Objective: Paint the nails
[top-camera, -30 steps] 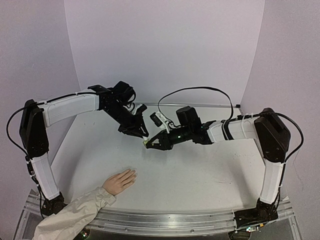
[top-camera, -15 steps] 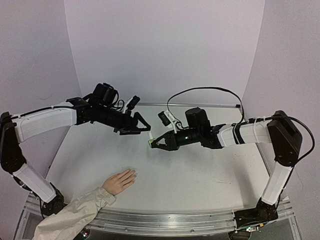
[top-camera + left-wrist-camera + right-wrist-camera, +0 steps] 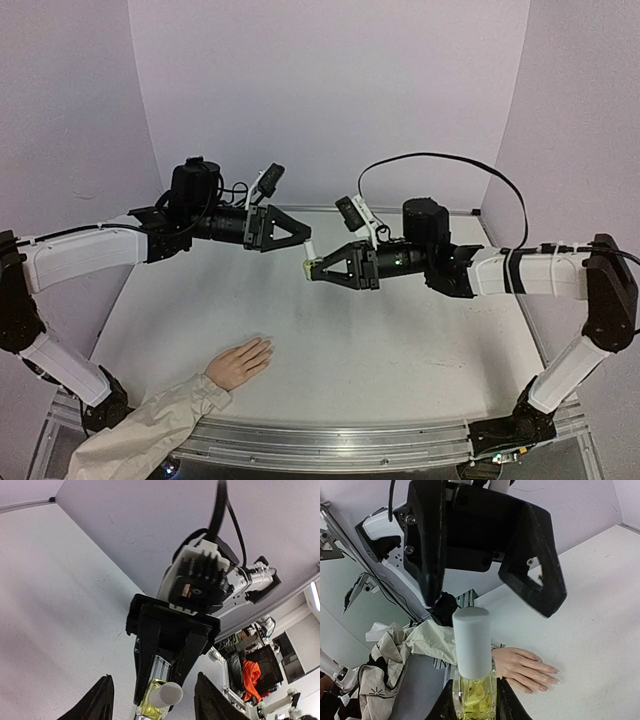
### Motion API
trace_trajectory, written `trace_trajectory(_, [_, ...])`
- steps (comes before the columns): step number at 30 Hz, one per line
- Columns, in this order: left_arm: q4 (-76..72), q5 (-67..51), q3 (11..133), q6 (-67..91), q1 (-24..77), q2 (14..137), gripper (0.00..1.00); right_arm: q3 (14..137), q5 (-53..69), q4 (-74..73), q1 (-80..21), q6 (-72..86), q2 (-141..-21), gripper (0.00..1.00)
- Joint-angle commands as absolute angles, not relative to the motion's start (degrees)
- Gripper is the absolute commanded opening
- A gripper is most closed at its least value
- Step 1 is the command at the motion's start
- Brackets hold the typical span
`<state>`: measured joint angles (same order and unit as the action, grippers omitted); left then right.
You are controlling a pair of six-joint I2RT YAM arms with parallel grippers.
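A pale mannequin hand [image 3: 238,363] with a beige sleeve lies palm down at the table's front left, the nails [image 3: 267,346] pointing right. In the right wrist view the nails [image 3: 553,675] show at the fingertips of the hand [image 3: 522,666]. My right gripper [image 3: 320,270] is shut on a small yellow-green bottle [image 3: 311,267] and holds it in the air. Its white cap [image 3: 471,639] points at my left gripper [image 3: 300,238]. That gripper is open, its fingers [image 3: 102,700] standing on either side of the cap [image 3: 167,695] without touching it.
A crumpled beige and black cloth [image 3: 395,652] lies beyond the table's front edge. An aluminium rail [image 3: 330,440] runs along the near edge. Lilac walls close in the back and both sides.
My left gripper has opened, risen and levelled out, so it now faces the cap. The right gripper has carried the bottle up and a little to the right.
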<state>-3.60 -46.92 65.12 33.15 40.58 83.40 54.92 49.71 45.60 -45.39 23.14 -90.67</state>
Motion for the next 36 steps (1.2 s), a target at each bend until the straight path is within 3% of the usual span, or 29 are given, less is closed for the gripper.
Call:
trace_trajectory(1, [-9.65,-51.78,66.45,33.83,42.54,82.09,0.52,54.88,51.86,51.62,-45.95,21.88,-88.72,0.00])
trace_trajectory(10, [-9.79,-53.51,66.05,33.67,43.06,82.57,0.38,54.81,49.12,51.77,-45.89,20.63,-88.80,0.00])
trace_trajectory(33, [-5.30,-46.48,65.20,30.06,44.47,83.53,0.31,54.55,44.25,51.76,-45.95,19.95,-88.31,0.00])
trace_trajectory(36, [-4.22,-45.75,65.68,29.34,44.63,83.63,0.24,54.83,43.94,51.72,-45.94,19.95,-88.55,0.00])
